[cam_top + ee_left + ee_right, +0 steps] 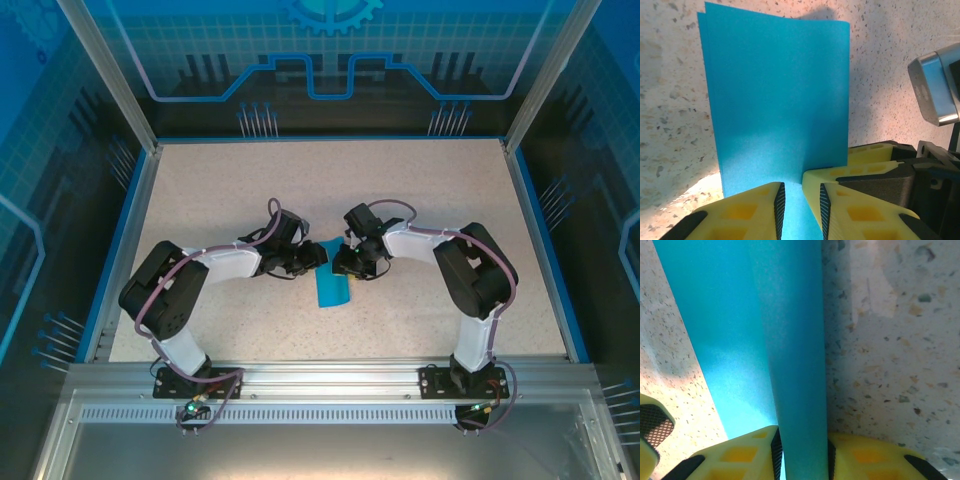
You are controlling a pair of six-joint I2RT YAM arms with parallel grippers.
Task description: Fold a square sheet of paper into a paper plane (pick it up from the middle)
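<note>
My right fingers [802, 437] clamp a raised fold of the square sheet of paper [765, 330], lying in the middle of the table [400, 190]. My left fingers [801, 190] are over its face, narrowly parted; gripping or not, I can't tell. The 2 crowd close together.

Bright warm light, soft shadows, nearest wrist-view edges slightly blurred.

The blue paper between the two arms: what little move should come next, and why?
Probably the left end effector should close onto the teal paper sheet. The sheet is doubled over, layers nearly edge to edge, yet that end effector's jaws stand apart with paper between them, while the right end effector seems to pinch the soft, uncreased fold.
</note>
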